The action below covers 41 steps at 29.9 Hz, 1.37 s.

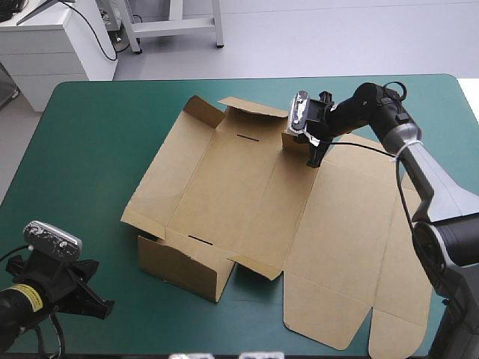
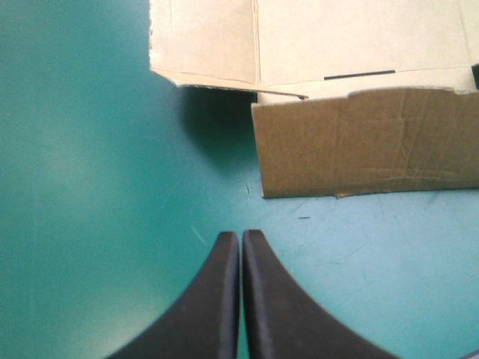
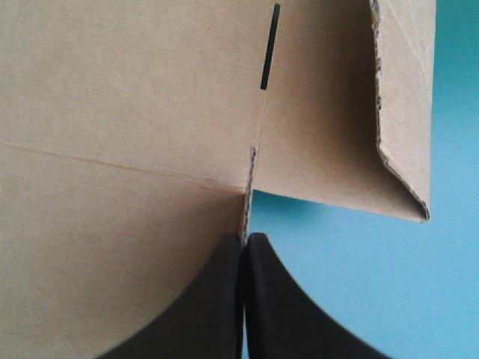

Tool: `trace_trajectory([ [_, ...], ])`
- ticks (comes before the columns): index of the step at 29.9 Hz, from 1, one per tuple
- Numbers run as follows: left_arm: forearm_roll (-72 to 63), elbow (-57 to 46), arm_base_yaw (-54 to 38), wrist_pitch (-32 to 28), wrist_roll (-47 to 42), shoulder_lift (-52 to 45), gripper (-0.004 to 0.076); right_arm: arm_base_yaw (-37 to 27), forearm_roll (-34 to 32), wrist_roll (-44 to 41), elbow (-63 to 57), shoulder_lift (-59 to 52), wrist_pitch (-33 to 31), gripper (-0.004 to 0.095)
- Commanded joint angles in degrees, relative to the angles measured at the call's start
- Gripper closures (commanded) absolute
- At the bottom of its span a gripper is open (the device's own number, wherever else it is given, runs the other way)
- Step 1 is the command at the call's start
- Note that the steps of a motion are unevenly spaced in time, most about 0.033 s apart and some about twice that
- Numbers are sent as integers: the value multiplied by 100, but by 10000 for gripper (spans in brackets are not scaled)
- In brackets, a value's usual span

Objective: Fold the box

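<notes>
The brown box [image 1: 247, 194] lies mid-table, spread open and partly raised. At its far side the right gripper [image 3: 245, 241] is pinched on a thin board edge. I reckon that slim hold could slip and let the board drop flat. The left gripper [image 2: 240, 238], clenched on nothing, hangs off the box's near corner.

The table [image 1: 82, 149] wore a teal-green cover [image 2: 75, 187] that reached its edges, and its two far corners were rounded. Seen close in the left wrist view, the cover carried a few fine pale scratches [image 2: 196, 235] and one short dark mark [image 2: 303, 218]. In the right wrist view, a bare stretch of the cover [image 3: 359, 284] lay smooth and even in colour.
</notes>
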<state>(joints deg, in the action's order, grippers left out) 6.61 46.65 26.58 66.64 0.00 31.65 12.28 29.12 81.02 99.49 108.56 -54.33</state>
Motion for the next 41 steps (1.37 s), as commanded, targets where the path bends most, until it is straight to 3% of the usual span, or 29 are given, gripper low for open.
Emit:
trace_trajectory([
  [1,51,193,8,-376,0,47,731,227,353,350,195,-282,323,929],
  [10,51,193,8,-398,0,47,731,884,142,614,195,-272,890,929],
  [21,51,193,8,-411,0,47,731,905,169,1652,195,-272,590,929],
  [25,28,193,8,-411,-32,47,731,905,500,1881,184,-272,471,929],
  [41,28,193,8,-650,-32,47,731,938,778,1656,184,-272,532,915],
])
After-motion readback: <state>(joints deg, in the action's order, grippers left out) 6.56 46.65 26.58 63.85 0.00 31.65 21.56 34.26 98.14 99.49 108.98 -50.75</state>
